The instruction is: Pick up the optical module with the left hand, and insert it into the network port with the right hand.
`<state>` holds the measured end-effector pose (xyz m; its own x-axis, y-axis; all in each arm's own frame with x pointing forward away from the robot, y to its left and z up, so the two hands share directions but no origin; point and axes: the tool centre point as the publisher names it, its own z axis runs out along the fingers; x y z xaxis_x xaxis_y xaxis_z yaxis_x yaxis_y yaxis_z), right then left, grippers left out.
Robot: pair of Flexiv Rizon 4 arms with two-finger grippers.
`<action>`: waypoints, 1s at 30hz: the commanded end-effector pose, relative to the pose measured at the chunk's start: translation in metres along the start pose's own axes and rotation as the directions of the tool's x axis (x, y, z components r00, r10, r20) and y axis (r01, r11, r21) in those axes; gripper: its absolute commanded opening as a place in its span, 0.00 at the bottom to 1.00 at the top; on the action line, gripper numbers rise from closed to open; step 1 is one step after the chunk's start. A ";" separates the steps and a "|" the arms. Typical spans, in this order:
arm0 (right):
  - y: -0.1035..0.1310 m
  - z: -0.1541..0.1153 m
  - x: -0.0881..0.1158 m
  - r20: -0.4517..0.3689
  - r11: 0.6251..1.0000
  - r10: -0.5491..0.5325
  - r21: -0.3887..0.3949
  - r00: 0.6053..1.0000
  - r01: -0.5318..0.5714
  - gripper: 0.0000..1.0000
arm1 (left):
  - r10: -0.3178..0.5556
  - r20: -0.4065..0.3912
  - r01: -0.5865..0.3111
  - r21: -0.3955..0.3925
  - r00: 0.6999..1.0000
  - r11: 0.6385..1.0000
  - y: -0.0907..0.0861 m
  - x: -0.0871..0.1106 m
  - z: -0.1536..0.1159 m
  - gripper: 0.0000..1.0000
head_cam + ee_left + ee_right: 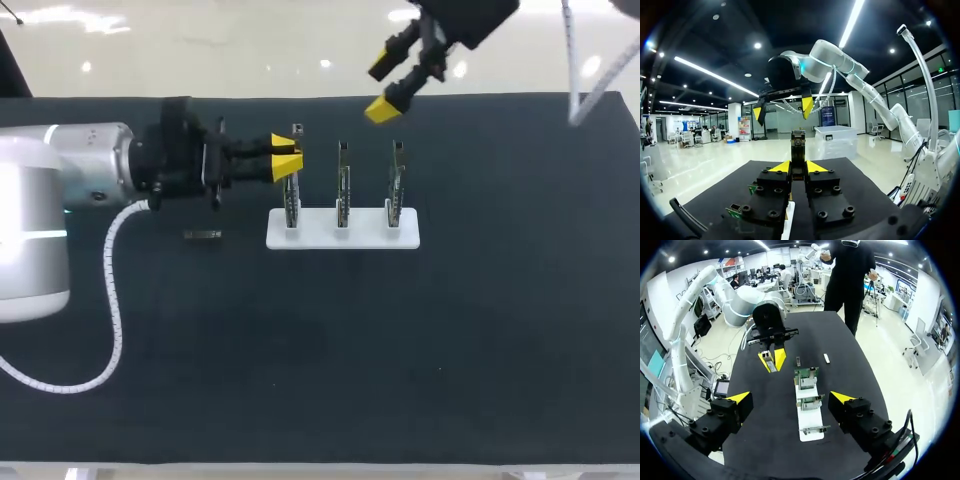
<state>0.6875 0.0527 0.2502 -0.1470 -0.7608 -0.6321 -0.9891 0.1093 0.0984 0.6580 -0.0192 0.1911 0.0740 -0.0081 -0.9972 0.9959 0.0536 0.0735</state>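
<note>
Head view: the left arm comes in over a dark tabletop. The left pincer is clamped on the optical module, a small grey piece that sticks out past the yellow tips. Just beyond those tips is a white stand carrying three upright circuit boards in a row. A small dark part lies on the tabletop behind the left pincer, beside its wrist. The right pincer hangs at the tabletop's far edge, apart from the left pincer. Its fingers are spread and hold nothing.

Left wrist view: the left pincer's two fingers press the module from both sides, and the module rises upright between the yellow tips. Ahead of the left pincer and higher up, the right pincer faces it with its fingers apart.

Right wrist view: the right pincer is spread wide with nothing between its fingers. Ahead of it the stand runs away lengthwise, its boards one behind another. Past the farthest board, a little to one side, the left pincer holds the module.
</note>
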 end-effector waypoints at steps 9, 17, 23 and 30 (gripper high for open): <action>0.030 0.031 -0.027 0.012 0.996 0.051 0.070 0.999 -0.052 1.00 | 0.001 0.000 -0.001 -0.005 1.000 1.000 0.000 0.000 0.001 0.00; 0.036 0.043 -0.035 0.015 0.997 0.027 0.067 1.000 -0.028 1.00 | 0.001 0.000 -0.001 -0.005 1.000 1.000 0.000 0.000 0.001 0.00; 0.035 0.053 -0.039 0.007 0.999 -0.028 0.042 1.000 0.027 1.00 | 0.001 0.000 -0.001 -0.005 1.000 1.000 0.000 0.000 0.001 0.00; 0.034 0.055 -0.042 -0.010 0.999 -0.030 0.022 1.000 0.030 1.00 | 0.001 0.000 -0.001 -0.005 1.000 1.000 0.000 0.000 0.001 0.00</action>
<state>0.6545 0.1199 0.2366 -0.1171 -0.7663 -0.6317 -0.9927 0.1079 0.0531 0.6580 -0.0192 0.1911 0.0740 -0.0081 -0.9972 0.9959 0.0536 0.0734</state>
